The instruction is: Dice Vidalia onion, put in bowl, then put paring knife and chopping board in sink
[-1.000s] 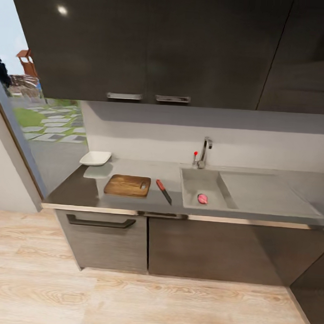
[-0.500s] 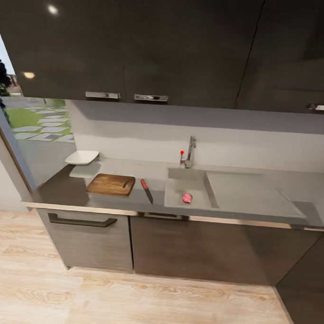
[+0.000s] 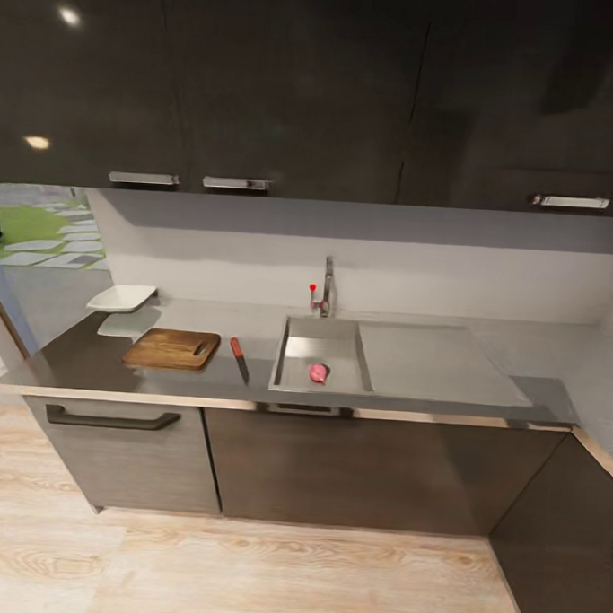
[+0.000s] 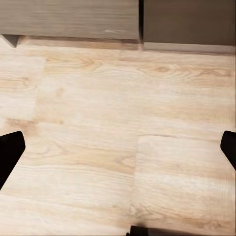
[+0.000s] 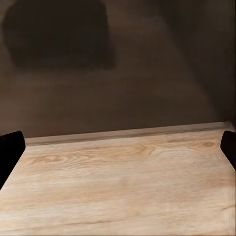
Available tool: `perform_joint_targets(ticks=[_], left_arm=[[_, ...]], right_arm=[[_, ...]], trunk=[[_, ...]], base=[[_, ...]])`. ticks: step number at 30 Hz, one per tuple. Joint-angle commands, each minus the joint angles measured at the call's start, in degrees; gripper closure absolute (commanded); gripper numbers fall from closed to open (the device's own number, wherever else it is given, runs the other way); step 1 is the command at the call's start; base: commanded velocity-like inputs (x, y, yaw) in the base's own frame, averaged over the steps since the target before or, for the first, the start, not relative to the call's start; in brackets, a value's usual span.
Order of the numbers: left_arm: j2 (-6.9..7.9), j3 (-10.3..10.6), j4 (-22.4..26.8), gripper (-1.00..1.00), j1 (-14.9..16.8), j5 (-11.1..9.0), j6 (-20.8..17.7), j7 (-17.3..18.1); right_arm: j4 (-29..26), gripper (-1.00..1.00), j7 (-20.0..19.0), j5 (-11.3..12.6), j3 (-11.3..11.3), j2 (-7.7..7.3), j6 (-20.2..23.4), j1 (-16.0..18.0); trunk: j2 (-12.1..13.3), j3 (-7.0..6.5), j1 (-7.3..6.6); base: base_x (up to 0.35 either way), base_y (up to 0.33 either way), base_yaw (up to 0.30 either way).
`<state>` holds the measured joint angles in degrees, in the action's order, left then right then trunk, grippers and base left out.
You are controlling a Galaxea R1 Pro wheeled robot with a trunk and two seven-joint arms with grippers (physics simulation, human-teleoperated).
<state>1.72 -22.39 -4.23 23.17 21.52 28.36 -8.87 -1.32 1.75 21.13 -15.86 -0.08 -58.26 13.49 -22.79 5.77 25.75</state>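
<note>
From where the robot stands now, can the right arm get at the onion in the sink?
Probably not yet. The Vidalia onion lies in the sink across open floor, and the right tool hangs open, low, facing the cabinet base. Nothing covers the onion.

You will find no legible text, label, brand, number or sign in any of the three views.
</note>
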Motion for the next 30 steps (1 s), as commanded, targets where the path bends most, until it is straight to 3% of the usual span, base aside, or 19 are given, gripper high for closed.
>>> perform_joint_targets(ticks=[1,16,30], left_arm=[[0.04,-0.3,-0.3,-1.00,0.1,0.6,0.4,-0.5],[0.09,-0.3,-0.3,-1.00,0.1,0.6,0.4,-0.5],[0.13,-0.3,-0.3,-1.00,0.1,0.6,0.4,-0.5]], right_arm=[[0.0,-1.00,0.2,0.3,-0.5,0.00,-0.1,0.0],[0.0,-1.00,0.2,0.3,-0.5,0.01,-0.1,0.0],[0.0,-1.00,0.2,0.3,-0.5,0.00,-0.1,0.0]], trunk=[[-0.1,0.12,0.04],[-0.1,0.12,0.04],[-0.1,-0.13,0.04]], base=[[0.000,-0.200,-0.006],[0.000,-0.022,-0.004],[0.000,0.000,-0.189]])
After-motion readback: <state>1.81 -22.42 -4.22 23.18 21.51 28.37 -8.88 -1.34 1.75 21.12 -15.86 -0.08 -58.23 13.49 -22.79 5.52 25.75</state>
